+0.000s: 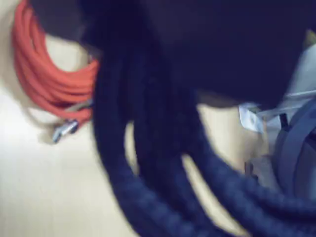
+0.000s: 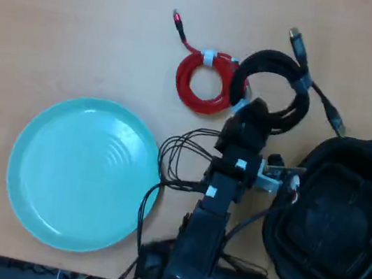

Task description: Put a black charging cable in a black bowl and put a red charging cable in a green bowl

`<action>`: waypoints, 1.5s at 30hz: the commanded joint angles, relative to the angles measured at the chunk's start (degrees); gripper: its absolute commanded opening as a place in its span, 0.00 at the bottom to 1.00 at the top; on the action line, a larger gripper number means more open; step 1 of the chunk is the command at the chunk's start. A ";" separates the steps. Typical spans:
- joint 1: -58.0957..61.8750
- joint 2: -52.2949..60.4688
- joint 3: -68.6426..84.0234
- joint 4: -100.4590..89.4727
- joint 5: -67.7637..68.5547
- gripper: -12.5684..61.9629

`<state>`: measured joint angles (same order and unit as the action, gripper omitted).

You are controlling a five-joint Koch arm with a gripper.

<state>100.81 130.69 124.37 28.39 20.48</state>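
Braided black charging cable (image 1: pixel 163 163) loops fill the wrist view, lifted off the table it seems, red charging cable (image 1: pixel 47 74) coiled at ten o'clock; overhead, gripper (image 2: pixel 247 110) sits on the black coil, seemingly gripping it, ridged black bowl (image 2: pixel 335 227) at four o'clock, smooth green bowl (image 2: pixel 81 172) at eight.

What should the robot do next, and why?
Probably carry the black cable over to the black bowl and let go. The hand sits at the coil's lower left edge, the wrist view shows black strands close up, and the black bowl beside it holds nothing.
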 commanded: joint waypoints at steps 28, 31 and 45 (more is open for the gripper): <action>52.12 5.36 13.54 -26.63 -10.72 0.08; 52.21 5.27 17.75 -27.69 -10.72 0.08; 52.12 5.62 24.61 -29.00 -10.37 0.08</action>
<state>152.67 130.61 153.11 9.14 10.72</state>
